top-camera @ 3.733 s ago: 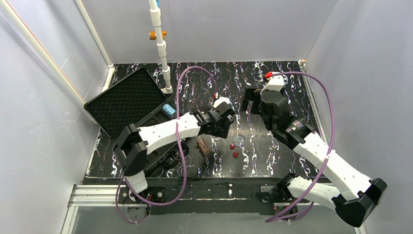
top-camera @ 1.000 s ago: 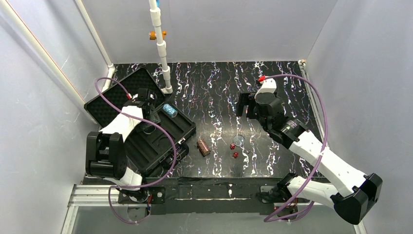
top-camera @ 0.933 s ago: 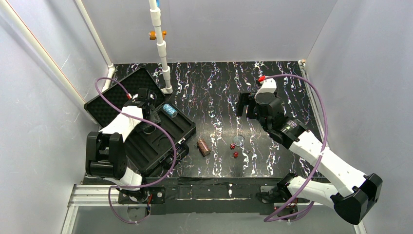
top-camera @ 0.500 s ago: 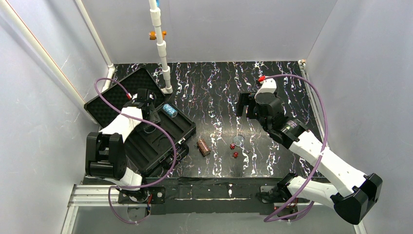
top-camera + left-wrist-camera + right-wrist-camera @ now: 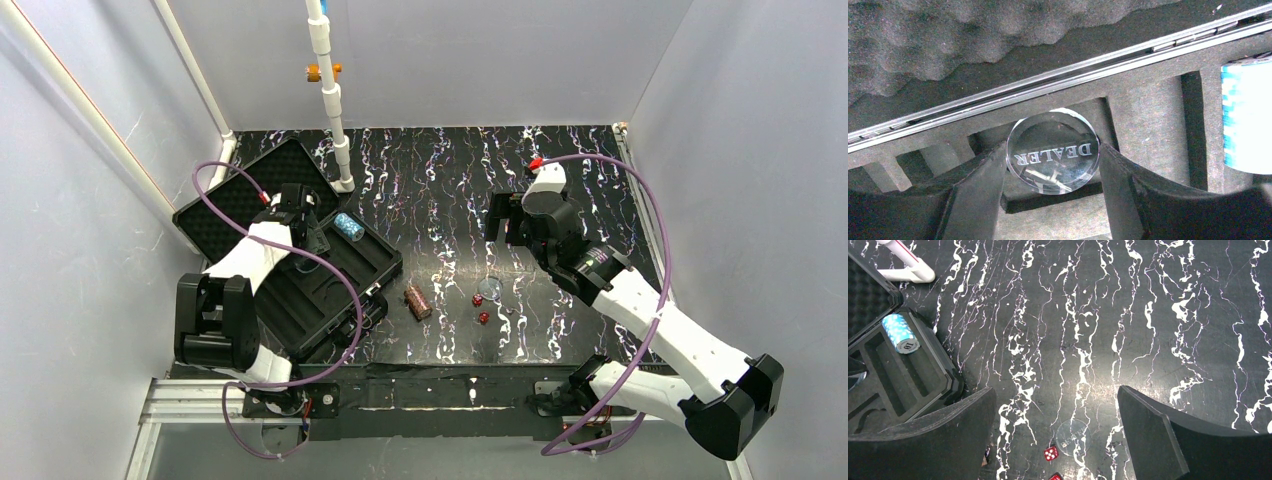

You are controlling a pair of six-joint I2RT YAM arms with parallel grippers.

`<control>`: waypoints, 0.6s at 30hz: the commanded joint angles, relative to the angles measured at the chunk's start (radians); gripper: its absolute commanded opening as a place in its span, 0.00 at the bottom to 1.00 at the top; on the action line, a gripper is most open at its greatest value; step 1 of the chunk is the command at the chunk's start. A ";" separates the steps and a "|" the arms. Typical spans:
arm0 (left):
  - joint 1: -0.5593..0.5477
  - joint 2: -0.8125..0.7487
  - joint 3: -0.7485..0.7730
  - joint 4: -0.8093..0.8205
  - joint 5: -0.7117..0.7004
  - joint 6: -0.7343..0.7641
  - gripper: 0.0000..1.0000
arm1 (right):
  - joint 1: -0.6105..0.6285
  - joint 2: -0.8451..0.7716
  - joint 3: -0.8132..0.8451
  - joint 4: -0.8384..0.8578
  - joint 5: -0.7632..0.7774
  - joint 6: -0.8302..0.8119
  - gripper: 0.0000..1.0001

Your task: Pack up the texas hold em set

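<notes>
The black case (image 5: 372, 262) lies open at the left, its foam-lined lid (image 5: 245, 205) tilted back. A blue-white chip stack (image 5: 347, 226) lies in one slot, also in the left wrist view as the chip stack (image 5: 1248, 117). My left gripper (image 5: 1053, 156) is shut on a clear "DEALER" disc (image 5: 1053, 132), held by its rim, nearly flat, just above a square foam slot. A brown chip stack (image 5: 417, 300), two red dice (image 5: 480, 308) and a second clear disc (image 5: 1074, 436) lie on the table. My right gripper (image 5: 1057, 395) hangs open and empty, high above that disc.
A white pipe post (image 5: 330, 95) stands behind the case's far corner. Grey walls close in the black marbled table (image 5: 440, 180) on three sides. Purple cables loop over both arms.
Since the earliest frame my left arm has swung from the table's middle to the case, carrying a clear disc. Over the last second nothing moves visibly.
</notes>
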 commanded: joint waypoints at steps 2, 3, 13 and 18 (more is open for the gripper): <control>0.001 -0.011 -0.027 0.057 0.035 -0.004 0.29 | -0.003 0.001 0.002 0.038 -0.005 0.013 0.98; 0.000 -0.018 -0.029 0.058 0.035 -0.004 0.34 | -0.002 0.001 0.001 0.037 -0.006 0.013 0.98; 0.001 -0.117 -0.024 0.035 0.042 0.006 0.60 | -0.002 0.019 0.008 0.036 -0.031 0.018 0.98; 0.001 -0.163 -0.011 0.013 0.039 0.019 0.73 | -0.002 0.031 0.013 0.030 -0.042 0.023 0.98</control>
